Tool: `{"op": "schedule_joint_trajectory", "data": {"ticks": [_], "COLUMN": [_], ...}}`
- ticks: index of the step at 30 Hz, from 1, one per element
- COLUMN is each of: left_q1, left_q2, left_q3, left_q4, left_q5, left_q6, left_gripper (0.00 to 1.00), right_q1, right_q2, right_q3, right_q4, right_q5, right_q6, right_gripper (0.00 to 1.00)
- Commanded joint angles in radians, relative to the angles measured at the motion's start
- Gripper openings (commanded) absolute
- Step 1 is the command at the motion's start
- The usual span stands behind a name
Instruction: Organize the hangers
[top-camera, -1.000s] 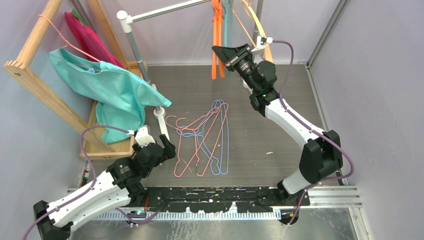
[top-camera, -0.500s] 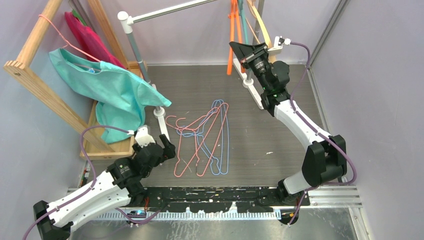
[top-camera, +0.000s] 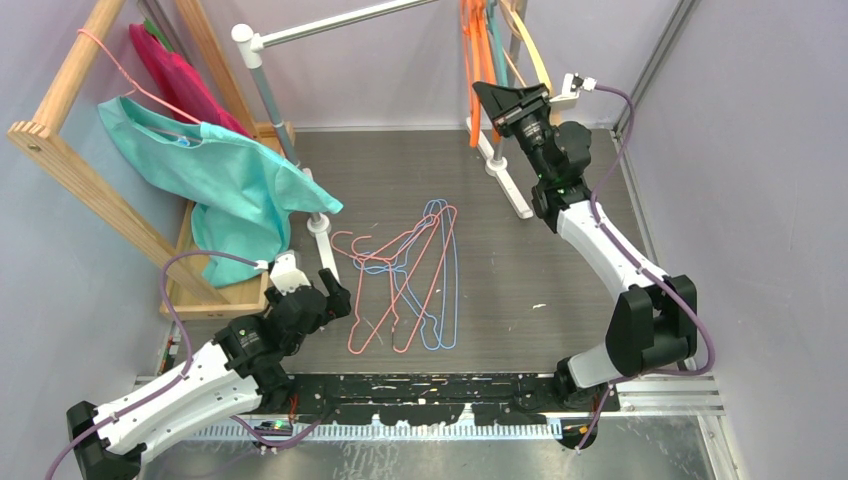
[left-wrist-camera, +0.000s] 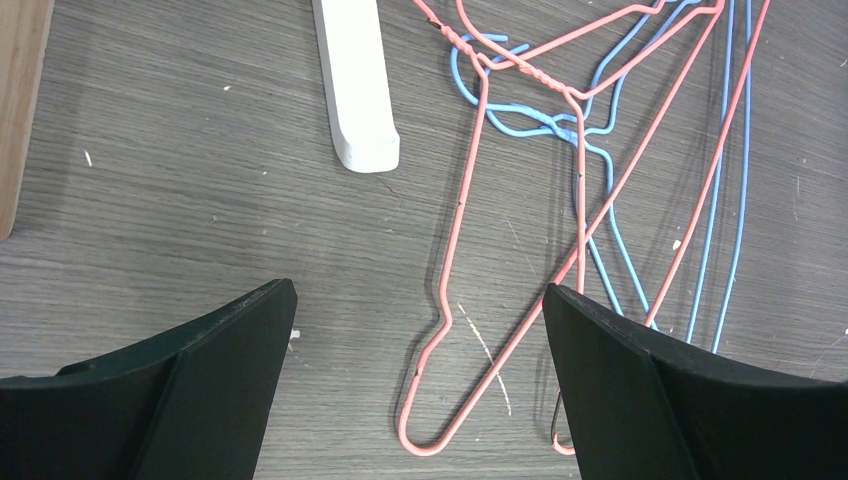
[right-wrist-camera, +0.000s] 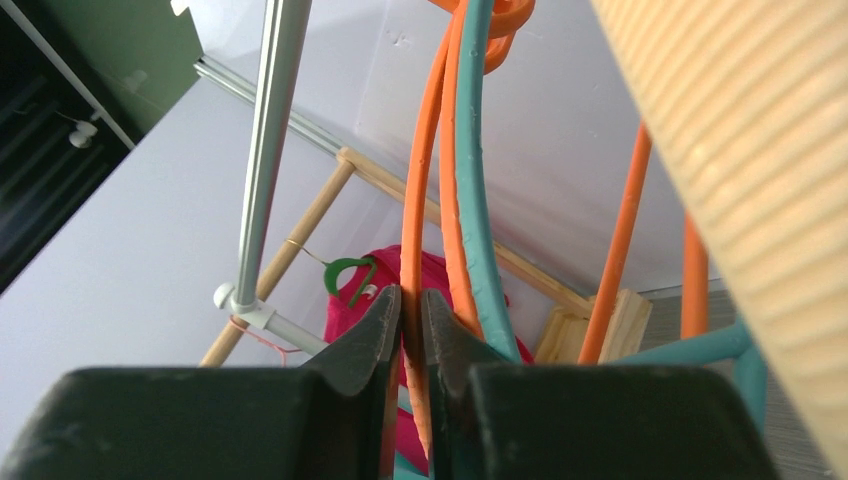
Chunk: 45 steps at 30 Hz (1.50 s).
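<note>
Orange plastic sits pinched between the fingers of the right gripper. In its wrist view we see the two black pads closed tight on one thin arm of an orange plastic hanger, with a teal plastic hanger running just beside it on the right. Both hang down from above, close to the silver rail, and a broad cream hanger fills the right edge of that view. From the overhead camera we see this arm stretched up toward the far right corner, the gripper raised off the table among the hanging bundle. The other hangers lie flat on the grey table between the two arms: pink wire hangers and light-blue wire hangers, crossed over one another in a loose tangle, their hooks near the rail stand's white foot. The left gripper hovers low over the near left end of that tangle, its fingers spread wide with nothing between them; a pink loop lies on the table below the gap. At the far left a teal shirt hangs on a wooden rack.
</note>
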Motion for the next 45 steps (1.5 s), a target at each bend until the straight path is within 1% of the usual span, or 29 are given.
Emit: {"op": "schedule_joint_trajectory", "data": {"ticks": [1, 4, 8, 12, 15, 17, 20, 23, 26, 28, 31, 34, 36, 39, 42, 45], "left_q1": [0.003, 0.004, 0.003, 0.003, 0.004, 0.003, 0.004, 0.003, 0.004, 0.004, 0.004, 0.004, 0.003, 0.004, 0.003, 0.004], "left_q2": [-0.001, 0.004, 0.008, 0.012, 0.021, 0.031, 0.05, 0.067, 0.082, 0.098, 0.127, 0.148, 0.152, 0.139, 0.122, 0.104], "left_q3": [0.03, 0.029, 0.027, 0.023, 0.019, 0.019, 0.023, 0.024, 0.024, 0.024, 0.028, 0.031, 0.024, 0.007, -0.005, -0.006], "left_q4": [0.017, 0.016, 0.017, 0.016, 0.015, 0.013, 0.004, 0.002, 0.008, 0.012, 0.012, 0.009, 0.01, 0.013, 0.007, -0.011], "left_q5": [-0.039, -0.039, -0.039, -0.038, -0.036, -0.04, -0.046, -0.049, -0.043, -0.038, -0.029, -0.019, -0.011, -0.007, -0.006, -0.011], "left_q6": [-0.001, -0.004, -0.006, -0.008, -0.01, -0.011, -0.01, -0.013, -0.013, -0.012, -0.012, -0.012, -0.013, -0.022, -0.035, -0.039], "left_gripper": [0.98, 0.98, 0.98, 0.98, 0.98, 0.98, 0.98, 0.98, 0.98, 0.98, 0.98, 0.98, 0.98, 0.98, 0.98, 0.98], "right_q1": [-0.012, -0.013, -0.012, -0.011, 0.015, 0.027, 0.047, 0.071, 0.1, 0.154, 0.272, 0.431, 0.543, 0.664, 0.792, 0.843], "right_q2": [-0.079, -0.127, -0.196, -0.296, -0.389, -0.451, -0.538, -0.606, -0.657, -0.665, -0.654, -0.614, -0.559, -0.397, -0.229, -0.102], "right_q3": [-0.02, -0.037, -0.061, -0.096, -0.124, -0.16, -0.225, -0.292, -0.345, -0.359, -0.395, -0.451, -0.483, -0.48, -0.407, -0.356], "right_q4": [-0.038, -0.083, -0.162, -0.28, -0.45, -0.53, -0.634, -0.711, -0.769, -0.819, -0.857, -0.853, -0.831, -0.767, -0.731, -0.676], "right_q5": [0.022, 0.04, 0.057, 0.092, 0.212, 0.285, 0.362, 0.452, 0.467, 0.471, 0.505, 0.58, 0.618, 0.608, 0.626, 0.583], "right_q6": [-0.032, -0.067, -0.136, -0.255, -0.414, -0.51, -0.593, -0.637, -0.645, -0.648, -0.648, -0.63, -0.613, -0.599, -0.607, -0.596], "right_gripper": [0.38, 0.49, 0.6, 0.65, 0.67, 0.67, 0.68, 0.68, 0.67, 0.67, 0.64, 0.62, 0.6, 0.57, 0.56, 0.54]}}
